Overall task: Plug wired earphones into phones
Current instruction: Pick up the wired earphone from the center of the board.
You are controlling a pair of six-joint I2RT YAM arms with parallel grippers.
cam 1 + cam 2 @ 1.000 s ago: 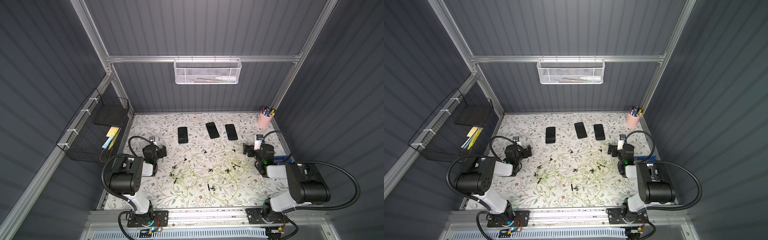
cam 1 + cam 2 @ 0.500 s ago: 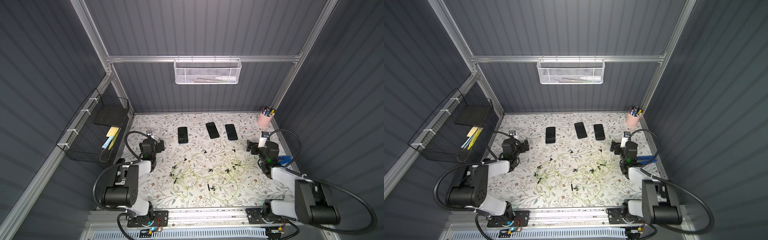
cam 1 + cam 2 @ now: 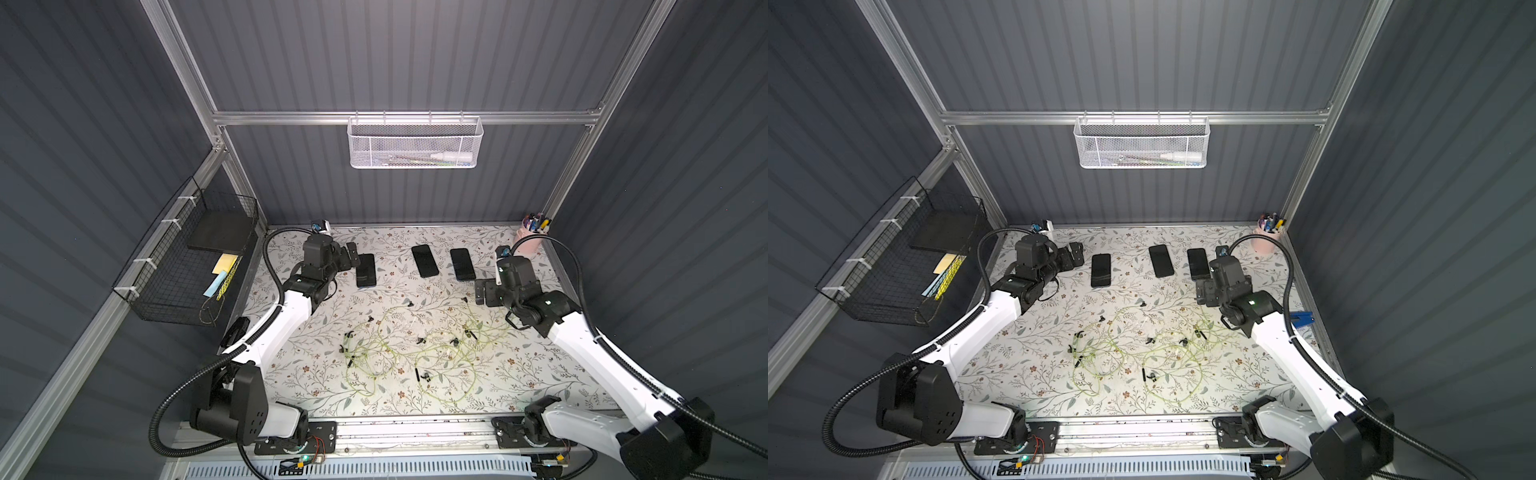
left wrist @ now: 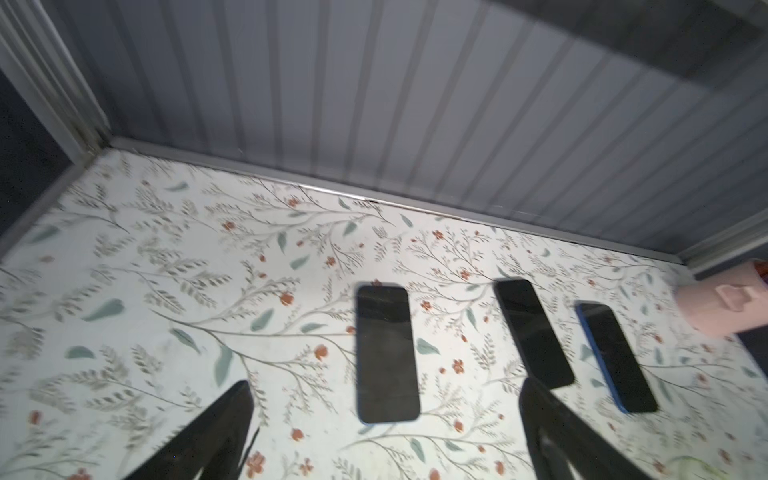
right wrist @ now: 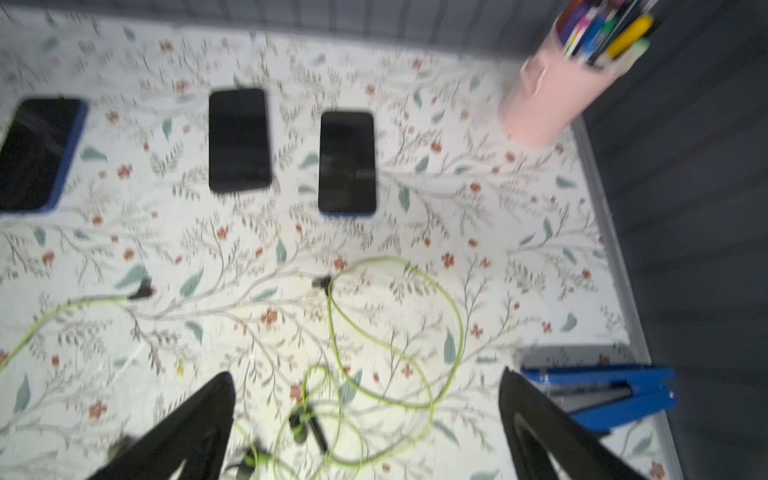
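We see nothing plugged yet: three phones point(image 3: 424, 260) lie cordless, earphones point(image 3: 417, 374) loose on the tabletop point(image 3: 540, 365); left tool point(image 3: 354, 257) and right tool point(image 3: 482, 293) gape empty.

Observing a floral-patterned table point(image 5: 519, 257), with the picture somewhat blurred. Recording three black phones point(image 5: 239, 139) lying flat, screens up, in a row near the table's back edge, well apart from one another, with blue rims on the outer two. Noting a pink cup point(image 5: 544, 104) of coloured pens point(image 5: 602, 29) standing in the back right corner. Logging the wired earphones point(image 5: 305, 424) sprawling in yellow-green loops nearer the front, with two black plugs point(image 5: 322, 283) lying short of the phones, touching none. Marking a blue object point(image 5: 602, 395) lying along the right edge. Finding the right gripper point(image 5: 368, 374) hanging over the loops, with fingers point(image 5: 199, 424) spread wide, holding nothing.
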